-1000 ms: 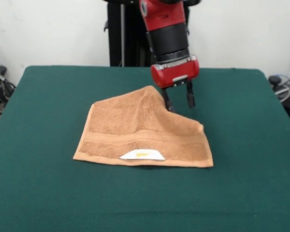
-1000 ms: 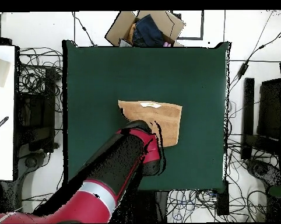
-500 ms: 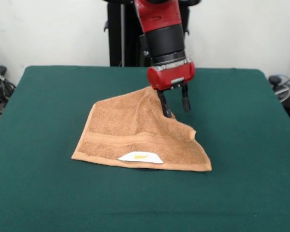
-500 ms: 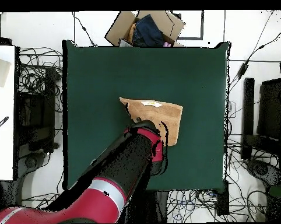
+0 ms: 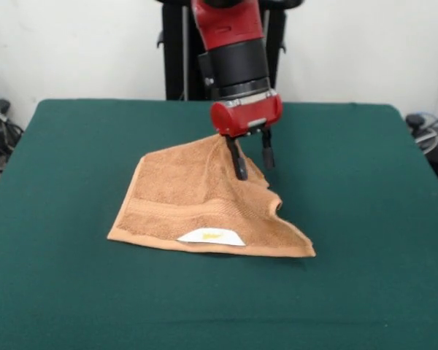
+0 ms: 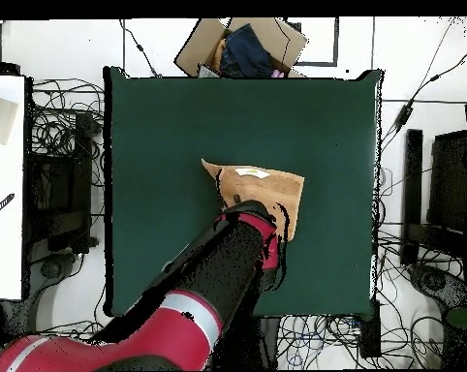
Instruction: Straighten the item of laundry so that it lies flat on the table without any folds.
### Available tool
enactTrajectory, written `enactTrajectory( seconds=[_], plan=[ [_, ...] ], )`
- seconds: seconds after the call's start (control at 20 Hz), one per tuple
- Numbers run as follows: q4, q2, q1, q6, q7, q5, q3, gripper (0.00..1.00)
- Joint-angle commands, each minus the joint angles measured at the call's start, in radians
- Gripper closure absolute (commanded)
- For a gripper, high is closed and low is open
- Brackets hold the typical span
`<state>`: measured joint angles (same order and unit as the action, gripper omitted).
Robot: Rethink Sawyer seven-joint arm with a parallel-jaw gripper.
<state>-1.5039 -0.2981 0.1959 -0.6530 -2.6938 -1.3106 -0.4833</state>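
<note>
**Pincer low over a bunched towel — a snag looks like the danger**

The pincer hangs just above centre of the front view, and its two dark fingers stand spread apart with bare gap between them, so it reads as released. One finger sits right against the raised cloth; the other is clear, off to its right. Whether that nearer finger has any fabric pinched, I cannot say — it looks like contact, not a grip.

Directly below and to the lower left lies the item of laundry, an orange-tan towel in the middle of the frame. Its right side is rumpled into a ridge that climbs toward the pincer, and the right edge is ragged with a small notch. The near edge lies flatter, with the white label at the lower centre. In the overhead view the arm covers much of the towel, so the fold there stays hidden.

All around is the green worktop, with plenty of room.

The risks, as I judge them: a drag from here with only one finger touching could push the ridge tighter instead of spreading it. A clench on the thick bunch may catch two layers and carry the fold along. And a slip would leave the corner tucked under.
</note>
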Motion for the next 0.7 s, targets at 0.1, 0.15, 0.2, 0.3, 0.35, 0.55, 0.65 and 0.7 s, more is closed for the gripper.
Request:
enactTrajectory(
  seconds=[0.1, 0.15, 0.2, 0.3, 0.35, 0.55, 0.65, 0.7],
  plan=[
    [0.075, 0.059, -0.053, -0.051, 0.192, -0.028, 0.145, 0.00],
    [0.081, 0.062, -0.053, -0.047, 0.200, -0.035, 0.142, 0.00],
    [0.087, 0.065, -0.050, -0.039, 0.213, -0.041, 0.137, 0.00],
    [0.089, 0.069, -0.048, -0.021, 0.273, -0.029, 0.128, 0.00],
    [0.087, 0.071, -0.054, -0.021, 0.309, -0.014, 0.128, 0.00],
    [0.073, 0.080, -0.068, -0.017, 0.404, 0.030, 0.119, 0.00],
    [0.063, 0.080, -0.074, -0.017, 0.447, 0.047, 0.112, 0.00],
    [0.059, 0.079, -0.076, -0.017, 0.462, 0.052, 0.109, 0.00]
  ],
)
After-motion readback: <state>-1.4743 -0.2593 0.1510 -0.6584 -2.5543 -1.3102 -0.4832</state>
